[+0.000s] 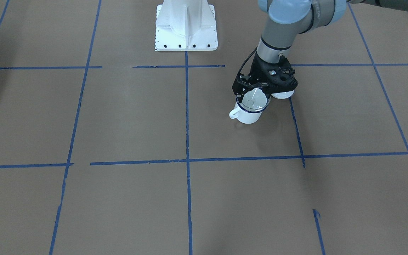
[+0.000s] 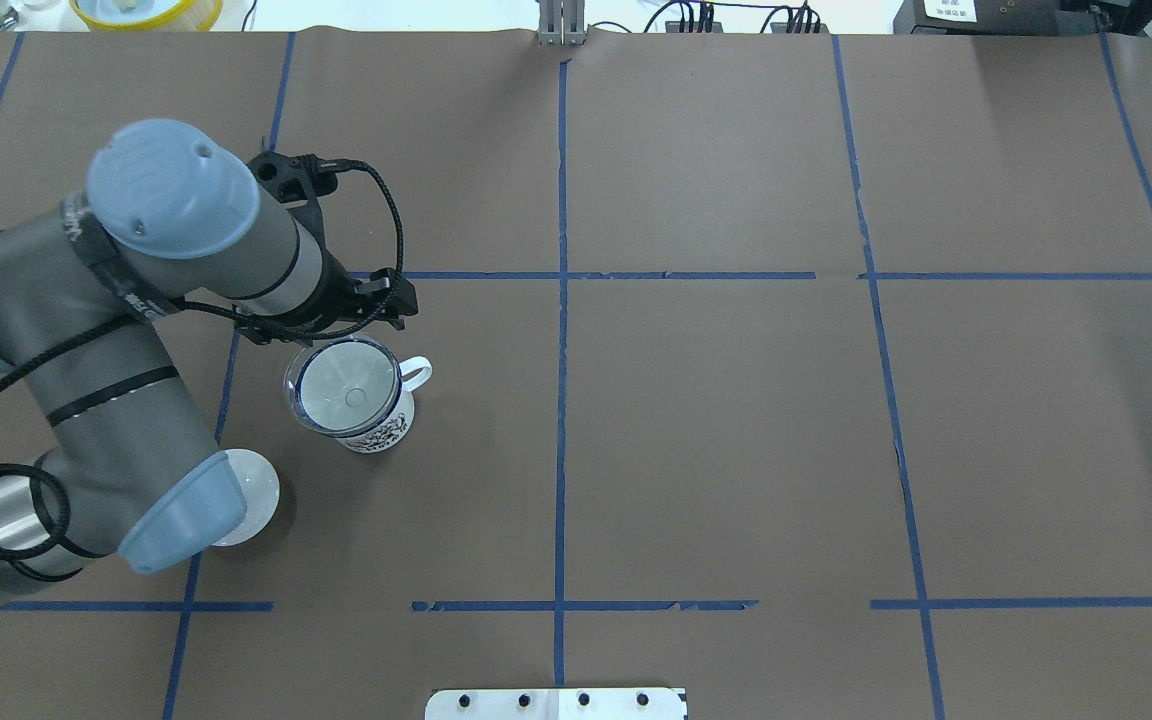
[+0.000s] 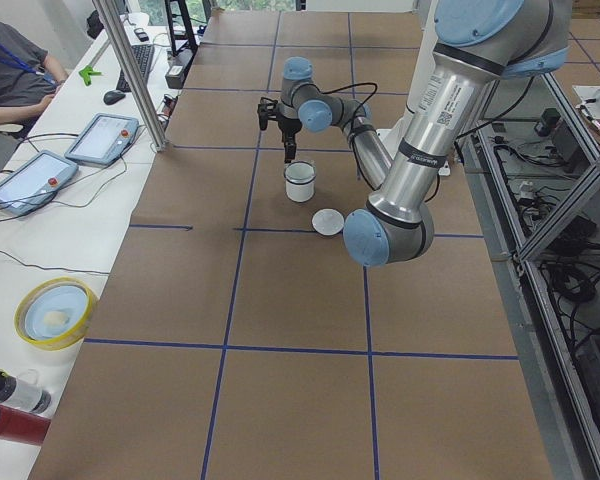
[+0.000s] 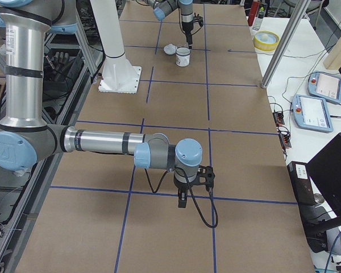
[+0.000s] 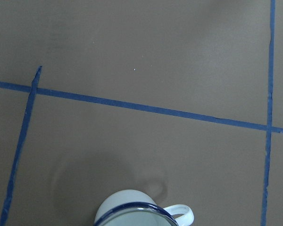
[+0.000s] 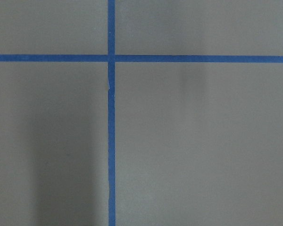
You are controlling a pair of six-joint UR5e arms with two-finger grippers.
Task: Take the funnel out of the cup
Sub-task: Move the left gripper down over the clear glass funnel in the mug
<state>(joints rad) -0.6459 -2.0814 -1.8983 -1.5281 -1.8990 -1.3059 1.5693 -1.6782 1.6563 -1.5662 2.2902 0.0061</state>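
Observation:
The cup (image 1: pixel 248 115), a white enamel mug with a dark blue rim, stands on the brown table with its handle toward the table's middle. The clear funnel (image 1: pixel 254 100) sits in its mouth; both also show in the overhead view, cup (image 2: pixel 381 425) and funnel (image 2: pixel 344 392). My left gripper (image 1: pixel 260 92) hangs right over the cup. In the exterior left view its fingers (image 3: pixel 291 152) look spread apart above the funnel's far rim. The left wrist view shows the cup's rim (image 5: pixel 132 214) and handle at the bottom edge. My right gripper (image 4: pixel 182 200) hovers far away; I cannot tell its state.
A round white lid (image 2: pixel 248 492) lies on the table just behind the cup on the robot's side, partly under my left arm. A yellow bowl (image 3: pixel 52 312) and tablets sit on the side bench. The white robot base (image 1: pixel 186 24) stands at the table's edge.

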